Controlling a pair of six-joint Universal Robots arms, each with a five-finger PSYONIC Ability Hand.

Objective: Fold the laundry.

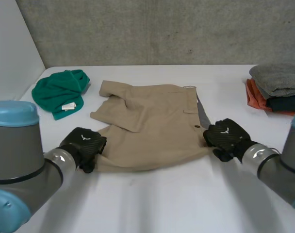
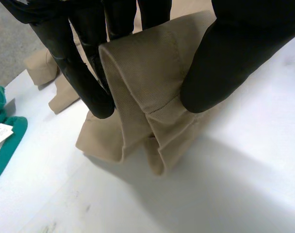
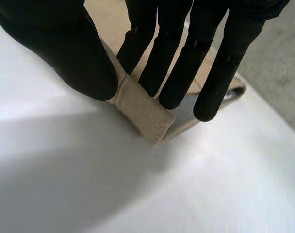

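We note tan shorts point(image 1: 152, 126) on desk point(image 1: 162, 204); left robot hand point(image 1: 83, 145) pinches their 8 o'clock corner, right robot hand point(image 1: 226, 137) the 4 o'clock corner.

Left hand point(image 1: 83, 145) low, fingers point(image 2: 84, 80) and thumb pinched, right hand point(image 1: 226, 137) likewise pinched

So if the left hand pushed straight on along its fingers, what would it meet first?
The beige garment: the left hand pinches its near corner, and more of that cloth lies ahead, though depth is unclear.
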